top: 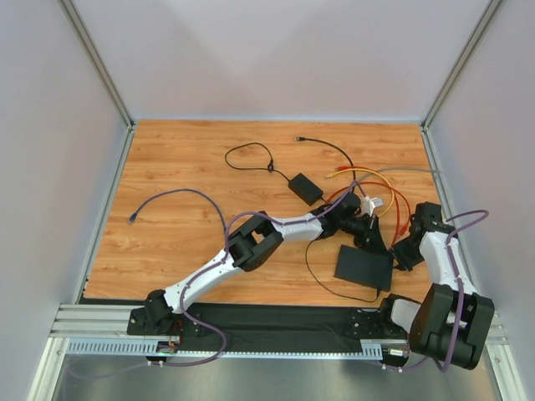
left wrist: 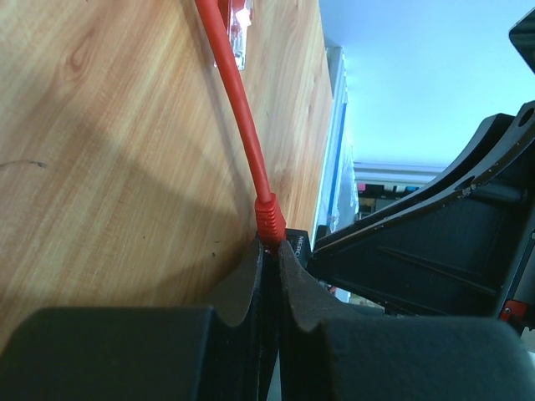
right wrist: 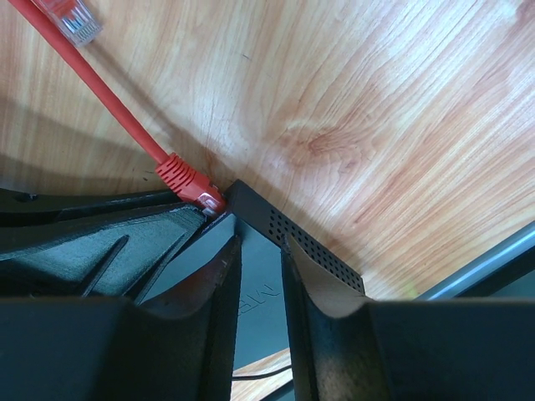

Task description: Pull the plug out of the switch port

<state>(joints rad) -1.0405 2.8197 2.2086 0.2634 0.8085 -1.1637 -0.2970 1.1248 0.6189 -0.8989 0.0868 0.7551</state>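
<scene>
top view: the switch (top: pixel 362 267) lies flat on the wood table (top: pixel 192 167) at the front right, with the left gripper (top: pixel 378 242) and right gripper (top: pixel 403 253) meeting at its far right corner. left wrist: the left gripper is pinched almost closed on the red plug (left wrist: pixel 269 219) seated in the switch, where white lettering beginning "merc" shows. right wrist: the right gripper, its 2 fingers partly apart, is over the switch's corner; the lettering there is unreadable.

The red plug (left wrist: pixel 269 219) was hidden at its tip inside the left gripper (left wrist: pixel 269 252); the switch (right wrist: pixel 313 249) was covered toward 6 o'clock.
</scene>
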